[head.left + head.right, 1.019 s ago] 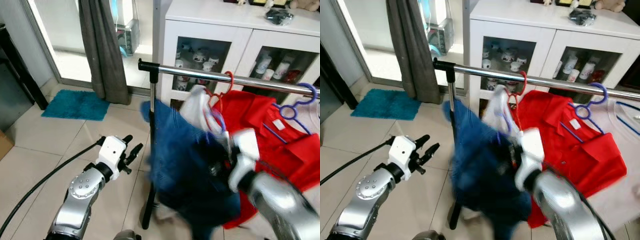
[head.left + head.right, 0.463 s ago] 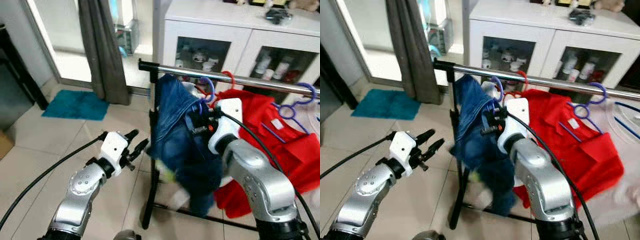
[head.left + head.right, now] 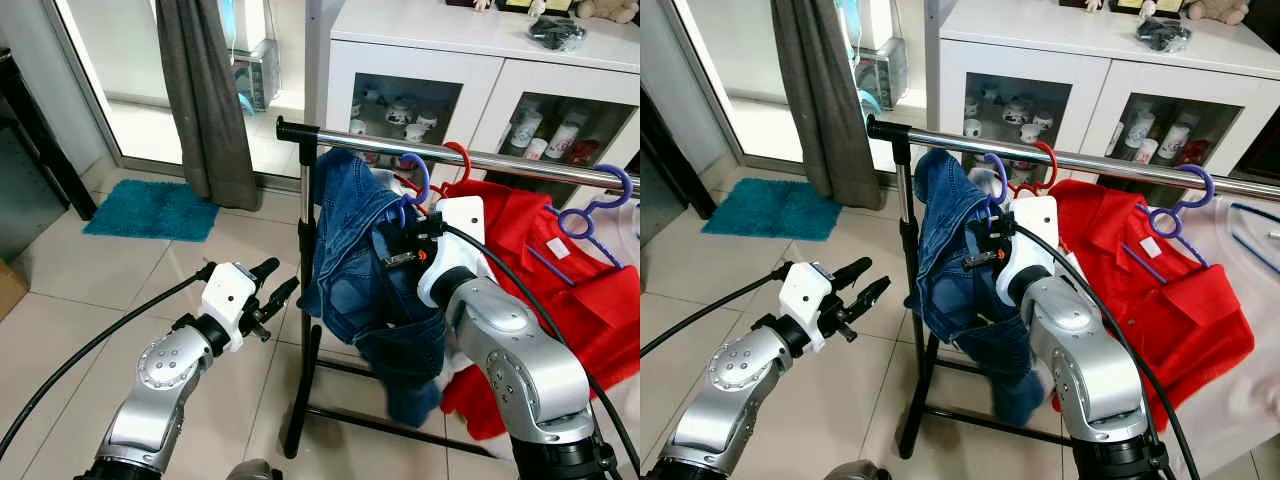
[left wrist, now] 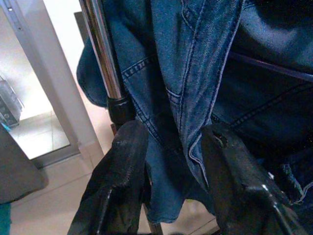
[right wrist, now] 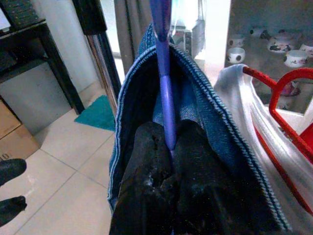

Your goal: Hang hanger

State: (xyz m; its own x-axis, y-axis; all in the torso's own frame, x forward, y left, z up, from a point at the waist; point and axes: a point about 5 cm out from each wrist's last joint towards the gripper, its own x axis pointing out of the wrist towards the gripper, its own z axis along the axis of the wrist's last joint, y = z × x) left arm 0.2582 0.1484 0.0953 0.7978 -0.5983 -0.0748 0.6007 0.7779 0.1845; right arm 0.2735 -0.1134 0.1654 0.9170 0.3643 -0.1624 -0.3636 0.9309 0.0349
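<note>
Blue jeans (image 3: 370,260) hang on a purple hanger (image 5: 163,73). Its hook (image 3: 418,180) is up at the chrome rail (image 3: 380,145), beside a red hanger (image 3: 455,160); whether it rests on the rail I cannot tell. My right gripper (image 5: 168,139) is shut on the hanger's neck, just under the rail among the denim (image 3: 398,240). My left gripper (image 3: 277,285) is open and held low to the left of the rack's upright pole (image 3: 304,300). In the left wrist view its fingers (image 4: 128,161) point at the denim (image 4: 195,73) and the pole (image 4: 105,63).
A red garment (image 3: 540,270) and another purple hanger (image 3: 590,210) hang further right on the rail. A white glass-door cabinet (image 3: 480,60) stands behind. A grey curtain (image 3: 205,100) and a teal mat (image 3: 150,210) are at the left, with tiled floor around the rack base.
My right gripper has shifted the hanger with the jeans a little at the rail. The jeans are still swinging a little at the lower end. My left gripper has barely moved.
</note>
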